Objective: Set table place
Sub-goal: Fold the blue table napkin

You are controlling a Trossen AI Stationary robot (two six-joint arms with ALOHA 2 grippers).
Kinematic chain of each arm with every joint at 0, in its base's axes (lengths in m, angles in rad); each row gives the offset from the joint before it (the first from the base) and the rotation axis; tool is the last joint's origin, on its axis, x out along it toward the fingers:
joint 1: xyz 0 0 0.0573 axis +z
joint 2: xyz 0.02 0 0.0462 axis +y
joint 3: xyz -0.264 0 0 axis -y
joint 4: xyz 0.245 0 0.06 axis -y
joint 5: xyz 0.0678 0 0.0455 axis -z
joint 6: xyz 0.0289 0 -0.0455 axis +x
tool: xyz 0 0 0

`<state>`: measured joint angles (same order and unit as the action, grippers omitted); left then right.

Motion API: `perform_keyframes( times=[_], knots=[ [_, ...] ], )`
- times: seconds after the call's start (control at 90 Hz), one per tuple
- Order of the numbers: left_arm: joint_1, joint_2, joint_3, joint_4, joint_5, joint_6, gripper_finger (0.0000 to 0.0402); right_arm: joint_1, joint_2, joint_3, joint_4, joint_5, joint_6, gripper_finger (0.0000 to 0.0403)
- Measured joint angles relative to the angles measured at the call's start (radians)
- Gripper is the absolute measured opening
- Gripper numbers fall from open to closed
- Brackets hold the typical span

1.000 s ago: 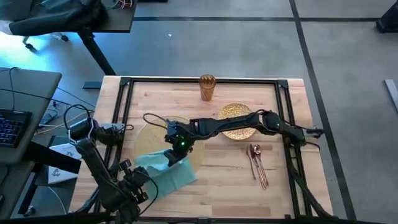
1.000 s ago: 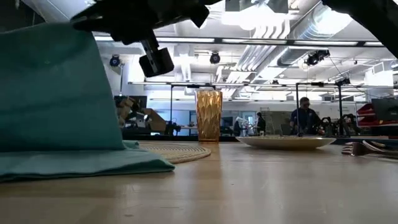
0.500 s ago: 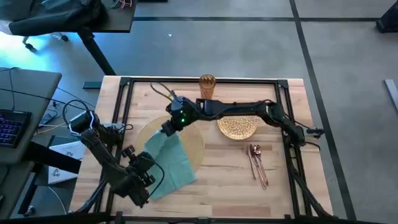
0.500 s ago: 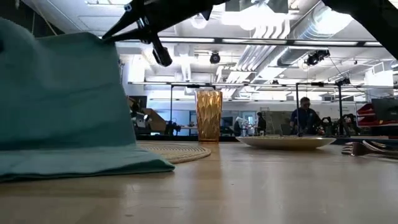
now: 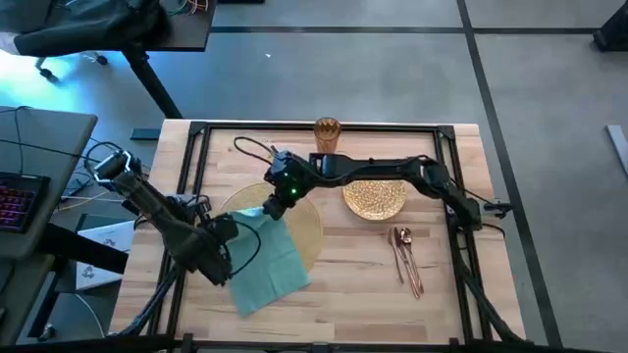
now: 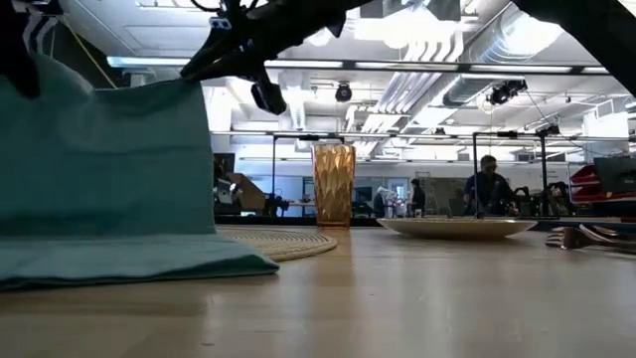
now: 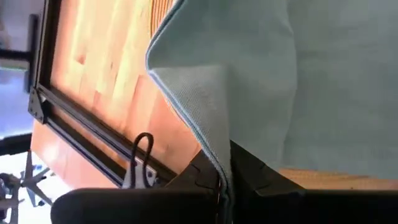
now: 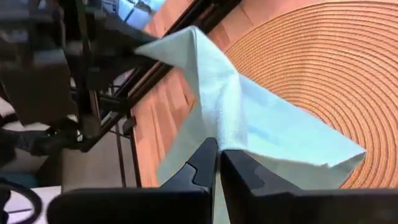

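Note:
The teal napkin (image 5: pixel 267 263) is held up by both grippers above the table's (image 5: pixel 343 294) near left part. Its lower part (image 6: pixel 119 261) lies on the wood and on the near edge of the round woven placemat (image 5: pixel 304 230). My left gripper (image 5: pixel 228 238) is shut on the napkin's left top corner, my right gripper (image 5: pixel 268 208) on its far top corner. The gold plate (image 5: pixel 374 199) lies right of the placemat. The amber cup (image 5: pixel 327 135) stands at the far edge. Copper and silver cutlery (image 5: pixel 404 257) lies near the plate. My left gripper pinches a folded edge of the napkin (image 7: pixel 219 163) between its two fingers, at the raised left corner. The cloth rises from the fingers in a fold and spreads toward the other arm. My right gripper pinches the napkin's raised far corner (image 8: pixel 219 138) between its two fingers, coming slanting down from the table's far right. The cloth runs in a ridge from this hold to the left gripper (image 8: pixel 134 46), and the rest hangs down to the placemat (image 8: pixel 311 74).
A black rail frame (image 5: pixel 196 167) runs around the table top. Bare wood lies near the front edge (image 5: pixel 373 314). A grey desk with a keyboard (image 5: pixel 20 196) stands left of the table. A person (image 6: pixel 487 184) shows in the room far behind.
My left gripper has risen and gone from the near edge toward the table's far side with its napkin corner. My right gripper has carried the other corner toward the far edge and up. The napkin is still a raised sheet, its lower part staying down.

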<state>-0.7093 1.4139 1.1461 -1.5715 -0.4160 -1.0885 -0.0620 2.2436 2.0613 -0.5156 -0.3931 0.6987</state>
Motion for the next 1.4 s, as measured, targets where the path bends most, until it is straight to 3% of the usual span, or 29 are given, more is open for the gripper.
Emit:
perform_keyframes(
  times=[0.378,0.633,1.033,1.156,1.4],
  knots=[
    [0.12,-0.11,-0.047,0.0,-0.111,0.139,0.0,-0.052,0.0,0.0,0.019,0.055,0.019,0.0],
    [0.134,-0.109,-0.169,0.0,0.005,-0.069,0.0,-0.034,0.0,0.0,-0.061,0.088,-0.059,0.0],
    [0.005,-0.108,-0.169,0.099,0.019,-0.256,0.0,0.054,0.0,-0.012,-0.16,0.162,-0.184,0.0],
    [-0.029,-0.104,-0.169,0.176,0.041,-0.302,0.0,0.063,0.0,-0.016,-0.193,0.157,-0.184,0.0],
    [-0.095,-0.033,-0.168,0.524,0.058,-0.319,0.0,0.115,0.0,-0.016,-0.319,0.104,-0.185,0.0]
  ],
)
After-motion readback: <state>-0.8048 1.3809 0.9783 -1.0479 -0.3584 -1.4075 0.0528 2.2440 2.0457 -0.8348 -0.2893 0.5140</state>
